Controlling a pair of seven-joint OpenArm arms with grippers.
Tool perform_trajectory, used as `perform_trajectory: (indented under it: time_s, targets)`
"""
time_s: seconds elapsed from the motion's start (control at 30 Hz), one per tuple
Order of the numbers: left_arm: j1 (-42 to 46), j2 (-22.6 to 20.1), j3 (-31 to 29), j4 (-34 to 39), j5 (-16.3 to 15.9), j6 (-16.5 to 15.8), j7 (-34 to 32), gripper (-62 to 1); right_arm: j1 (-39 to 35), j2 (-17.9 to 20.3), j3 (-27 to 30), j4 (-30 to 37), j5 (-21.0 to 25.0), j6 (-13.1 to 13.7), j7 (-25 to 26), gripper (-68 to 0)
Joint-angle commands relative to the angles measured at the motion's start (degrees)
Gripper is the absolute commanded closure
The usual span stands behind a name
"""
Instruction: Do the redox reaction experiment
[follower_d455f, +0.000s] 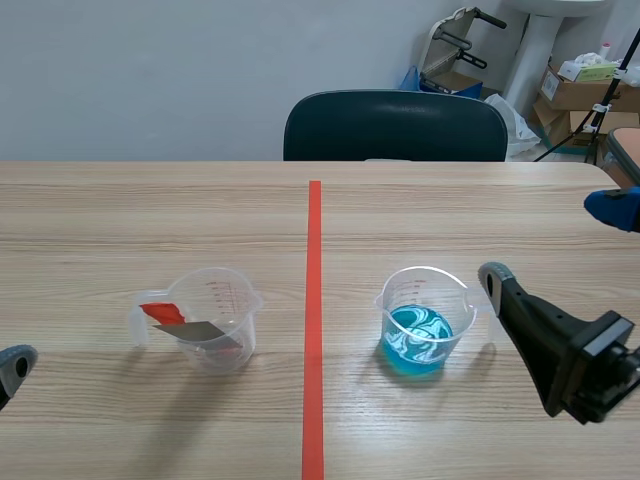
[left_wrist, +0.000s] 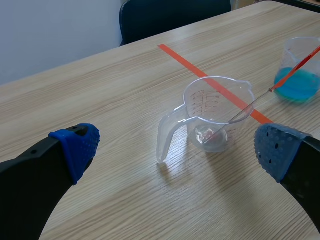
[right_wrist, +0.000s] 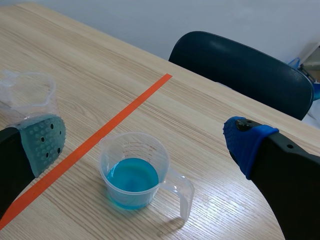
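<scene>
left gripper (left_wrist: 177, 147) spread, empty | right gripper (right_wrist: 145, 142) spread, empty | clear cup (follower_d455f: 236, 302), blue-liquid cup (follower_d455f: 452, 305) well apart, tape (follower_d455f: 314, 330) between

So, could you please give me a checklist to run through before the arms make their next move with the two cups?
1. Left gripper open, holding nothing: ok.
2. Right gripper open, holding nothing: ok.
3. Clear cup upright, ahead of the left gripper: ok.
4. Red-and-grey piece inside the clear cup: ok.
5. Blue-liquid cup upright, liquid inside, ahead of the right gripper: ok.
6. Whether the piece sits loose enough to lift out cleanly: cannot tell.
</scene>
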Motion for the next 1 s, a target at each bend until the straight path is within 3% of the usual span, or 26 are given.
perform_trajectory:
  time_s: [0.0, 0.17, 0.47, 0.73, 0.87, 0.97]
  targets:
    - [0.0, -0.3, -0.4, 0.4, -0.8, 0.1, -1.0, -62.3, 0.0, 0.2, 0.2, 1.0, -0.5, 0.0, 0.7, -67.9]
    - [0.0, -0.3, -0.4, 0.4, -0.7, 0.1, -1.0, -62.3, 0.7, 1.4, -0.7, 1.0, -0.6, 0.2, 0.7, -67.9]
    - [0.0, -0.3, -0.4, 0.4, -0.8, 0.1, -1.0, -62.3, 8.6, 7.4, -9.3, 0.9, -0.7, 0.0, -1.5, -67.9]
    - [0.0, -0.3, -0.4, 0.4, -0.8, 0.1, -1.0, -62.3, 20.1, 10.3, -20.6, -0.5, -2.5, 0.5, -5.2, -67.9]
    - [0.2, -0.5, -0.4, 0.4, -0.8, 0.1, -1.2, -62.3, 26.7, 10.5, -27.0, -3.0, -3.2, 3.1, -5.4, -67.9]
    - [2.1, -1.4, -0.6, 0.5, -0.8, 0.5, -2.6, -62.3, 31.7, 10.5, -32.1, -5.2, -3.4, 3.3, -5.4, -67.9]
